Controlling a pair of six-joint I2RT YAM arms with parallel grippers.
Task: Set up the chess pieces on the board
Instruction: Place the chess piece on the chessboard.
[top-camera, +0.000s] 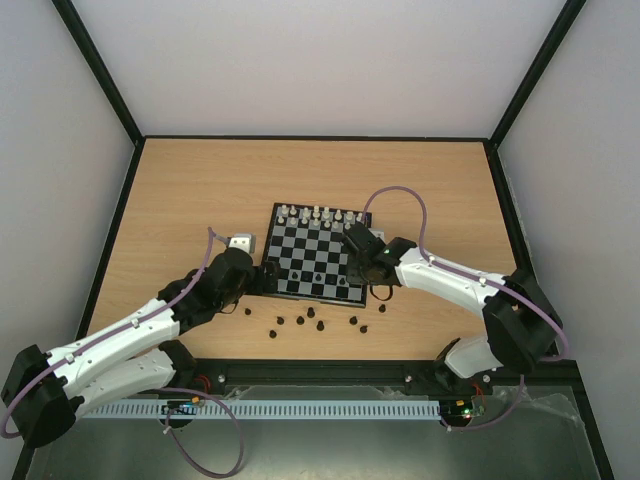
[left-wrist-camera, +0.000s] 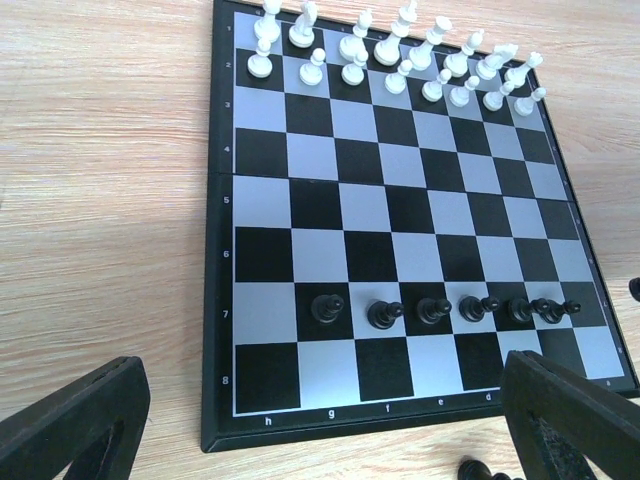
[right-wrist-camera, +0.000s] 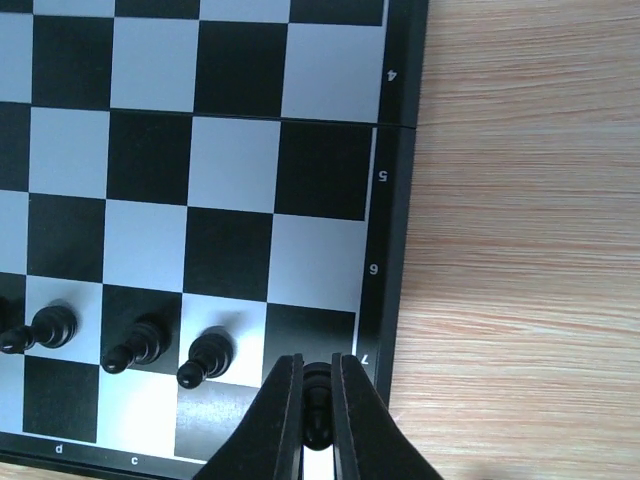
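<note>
The board lies mid-table, with white pieces on its far rows. Several black pawns stand along row 7, and three of them show in the right wrist view. My right gripper is shut on a black pawn. It holds the pawn over the near right corner of the board, by the 7 mark; in the top view it is over that corner. My left gripper is open and empty, just off the board's near left edge. Several loose black pieces lie on the table in front of the board.
The white pieces fill rows 1 and 2 at the far side. One loose black piece lies close by my left gripper's right finger. Bare wooden table surrounds the board, inside a black frame.
</note>
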